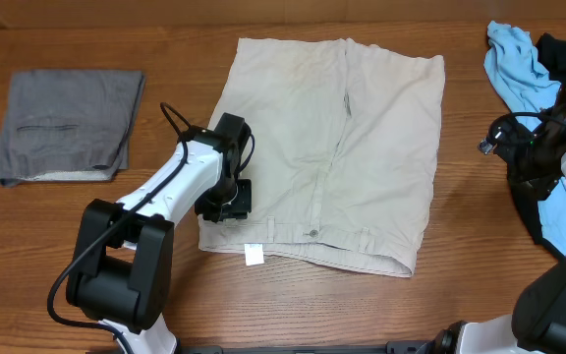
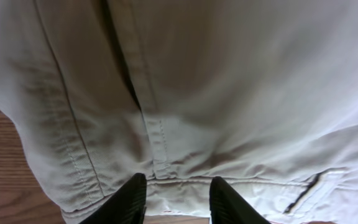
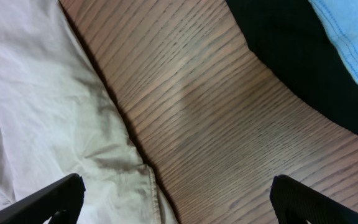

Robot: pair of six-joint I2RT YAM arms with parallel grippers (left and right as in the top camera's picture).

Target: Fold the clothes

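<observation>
Left claw (image 2: 176,202) on the waistband of the shorts (image 1: 362,147), right claw (image 3: 179,202) spread wide over bare table (image 3: 216,124).

The left claw's fingers (image 2: 132,196) stand a little apart at the waistband edge near the left corner, with flat cloth showing between them and nothing pinched. The beige shorts lie spread flat mid-table, waistband toward the robot, with a small white tag (image 1: 254,254) at that edge. The right claw hovers between the shorts' edge and a black cloth (image 3: 291,56) lying with a blue one (image 1: 519,69). A folded grey garment (image 1: 67,123) lies far left.

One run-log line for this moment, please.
shorts flat, unfolded | left gripper open over shorts corner | right gripper open over table | grey garment folded aside
</observation>
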